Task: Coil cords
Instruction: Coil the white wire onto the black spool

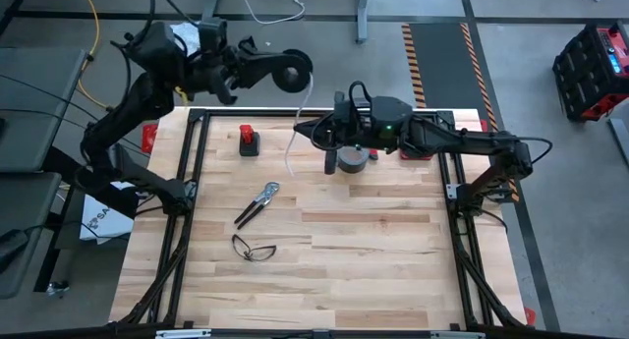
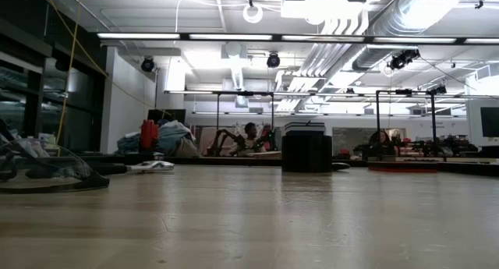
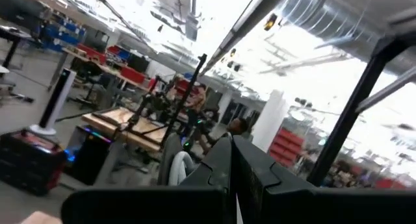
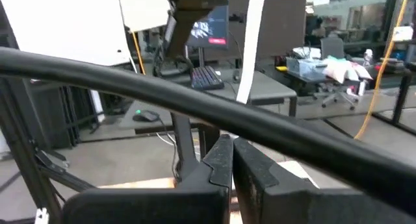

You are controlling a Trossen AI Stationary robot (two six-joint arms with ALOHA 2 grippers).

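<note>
A small black round spool (image 1: 292, 69) sits high beyond the table's far edge, right at the tips of my shut left gripper (image 1: 267, 71). The thin white cord (image 1: 299, 108) drops from the spool past the tips of my right gripper (image 1: 298, 130), which reaches in level from the right and is shut. Its loose end (image 1: 290, 165) shows over the table's far part. In the right wrist view the cord (image 4: 251, 49) runs upward from my fingertips. The left wrist view shows my shut left gripper (image 3: 232, 156) and, just beyond its fingers, part of the spool with a loop of the cord. My left gripper meets the spool at its near rim (image 1: 279, 70), coming from the table's left and pointing slightly upward. The spool is lifted clear, high above the table. Which part lies between the fingers cannot be told, as the wrist view does not show it. My right gripper is shut on the cord partway along it (image 1: 297, 123), level from the table's right, fingers across the cord. A dark bar (image 4: 130, 87) crosses in front of the place of contact. The cord runs up to the spool, and its end hangs slack below.
A grey tape roll (image 1: 351, 159) stands under my right arm. A red-and-black tool (image 1: 249, 141), pliers (image 1: 257, 203) and safety glasses (image 1: 254, 248) lie on the left half of the wooden table (image 1: 393, 260). A black frame (image 1: 187, 182) rims the table.
</note>
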